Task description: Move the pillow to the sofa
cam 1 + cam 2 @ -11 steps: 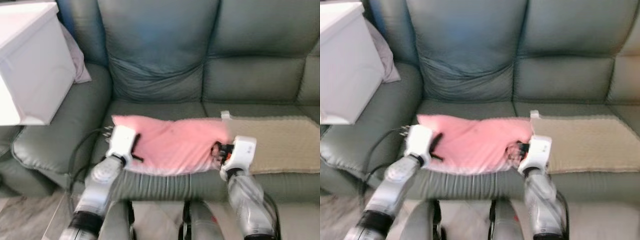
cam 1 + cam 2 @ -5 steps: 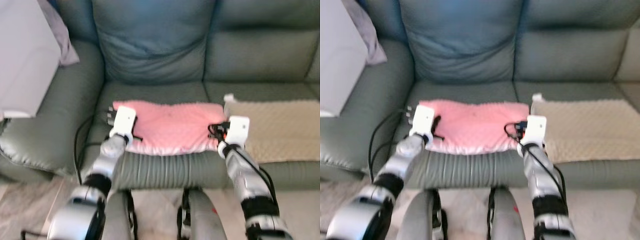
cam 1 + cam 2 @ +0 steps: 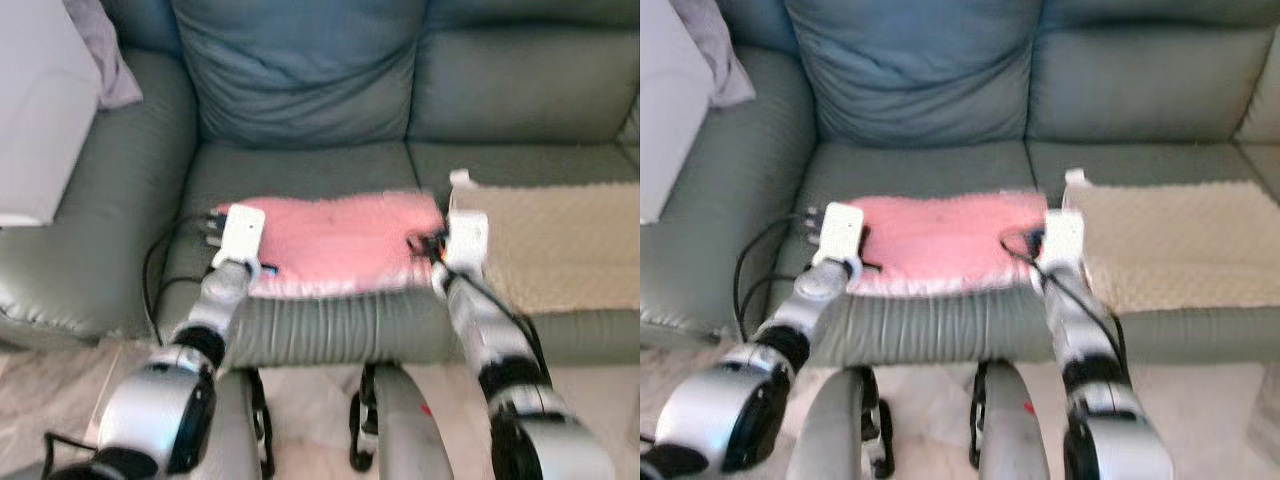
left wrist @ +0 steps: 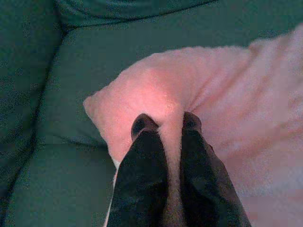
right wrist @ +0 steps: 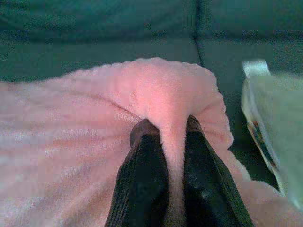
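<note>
Pink pillow (image 3: 340, 243) lies flat on the sofa (image 3: 300, 90) seat cushion, near its front edge, long axis across me. My left gripper (image 4: 165, 124) pinches one end, right gripper (image 5: 166, 126) the other; both clamped on fabric. I judge release comes next.

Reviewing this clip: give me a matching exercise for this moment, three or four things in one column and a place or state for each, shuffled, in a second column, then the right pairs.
Things
1. pink pillow
2. beige pillow
3. left gripper
4. right gripper

Places or states
A. pinching the pink pillow's edge nearest the beige pillow
B. lying on the sofa seat, held at both ends
C. pinching the pink pillow's corner nearest the armrest
D. lying on the seat to the robot's right, untouched

Pairs: 1-B, 2-D, 3-C, 4-A
</note>
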Robot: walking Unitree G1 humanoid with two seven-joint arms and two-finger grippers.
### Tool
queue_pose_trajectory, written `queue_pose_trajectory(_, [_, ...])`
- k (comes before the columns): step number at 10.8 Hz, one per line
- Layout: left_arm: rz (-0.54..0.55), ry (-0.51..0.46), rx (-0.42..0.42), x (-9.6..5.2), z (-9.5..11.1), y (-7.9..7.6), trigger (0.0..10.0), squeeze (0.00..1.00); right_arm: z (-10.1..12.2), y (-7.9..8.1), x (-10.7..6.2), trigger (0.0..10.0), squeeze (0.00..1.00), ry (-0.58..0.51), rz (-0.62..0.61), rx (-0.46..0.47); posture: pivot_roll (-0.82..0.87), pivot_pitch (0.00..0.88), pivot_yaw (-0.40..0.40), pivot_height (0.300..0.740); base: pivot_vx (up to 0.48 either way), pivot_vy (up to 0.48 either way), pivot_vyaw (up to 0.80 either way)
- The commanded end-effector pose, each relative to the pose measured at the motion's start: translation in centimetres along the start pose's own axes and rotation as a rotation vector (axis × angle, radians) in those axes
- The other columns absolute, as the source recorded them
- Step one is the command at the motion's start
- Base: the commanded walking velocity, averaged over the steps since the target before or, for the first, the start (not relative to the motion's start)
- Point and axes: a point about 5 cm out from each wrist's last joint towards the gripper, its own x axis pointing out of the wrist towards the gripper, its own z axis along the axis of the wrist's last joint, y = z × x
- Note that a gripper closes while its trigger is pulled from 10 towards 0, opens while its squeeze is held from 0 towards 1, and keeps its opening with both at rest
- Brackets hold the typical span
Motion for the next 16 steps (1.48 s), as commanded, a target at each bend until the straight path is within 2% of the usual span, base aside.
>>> queue_pose_trajectory(1, [0.059,-0.005,0.004,0.1,0.2,1.4,10.0,0.00,-0.3,1.0,0.2,10.0,0.00,0.004,0.029,0.001,-0.08,0.281,-0.010,0.652,0.000,0.000,0.00])
queue_pose_trajectory(3, [0.092,0.015,-0.008,0.0,-0.3,2.7,10.0,0.00,-0.5,3.0,0.4,10.0,0.00,-0.030,0.073,-0.002,-0.07,0.280,-0.016,0.652,0.000,0.000,0.00])
queue_pose_trajectory(5, [0.089,0.037,-0.001,0.0,-0.5,3.4,10.0,0.00,-1.2,4.4,0.2,10.0,0.00,-0.028,0.095,0.007,-0.08,0.279,-0.019,0.652,0.000,0.000,0.00])
queue_pose_trajectory(8, [0.055,0.026,-0.018,0.4,0.5,3.1,10.0,0.00,-2.2,4.1,-0.2,10.0,0.00,0.000,0.077,0.024,-0.09,0.272,-0.024,0.652,0.000,0.000,0.00])
queue_pose_trajectory(9, [-0.005,0.028,-0.035,0.5,0.6,2.3,10.0,0.91,-2.5,4.2,-0.3,10.0,0.06,0.001,0.069,0.018,-0.08,0.270,-0.025,0.652,0.000,0.000,0.00])
queue_pose_trajectory(10, [-0.017,0.032,-0.033,0.5,0.5,2.1,10.0,1.00,-2.5,4.1,-0.3,10.0,1.00,0.001,0.059,0.024,-0.08,0.269,-0.024,0.652,0.000,0.000,0.00])
queue_pose_trajectory(11, [-0.020,0.043,-0.048,0.4,0.3,1.9,10.0,1.00,-2.5,4.2,-0.3,10.0,1.00,-0.005,0.054,0.025,-0.08,0.267,-0.023,0.652,0.000,0.000,0.00])
queue_pose_trajectory(13, [-0.010,0.058,-0.023,0.4,0.1,1.9,10.0,1.00,-2.1,4.2,-0.1,10.0,1.00,-0.023,0.045,0.025,-0.08,0.264,-0.024,0.652,0.000,0.000,0.00])
queue_pose_trajectory(15, [-0.039,0.043,0.087,0.4,0.3,1.5,10.0,1.00,-2.0,4.0,-0.2,10.0,1.00,-0.041,0.021,0.018,-0.08,0.261,-0.023,0.652,0.000,0.000,0.00])
queue_pose_trajectory(16, [-0.049,0.034,0.088,0.4,0.3,1.2,10.0,1.00,-2.0,4.2,-0.3,10.0,1.00,-0.056,0.026,0.018,-0.07,0.259,-0.020,0.652,0.000,0.000,0.00])
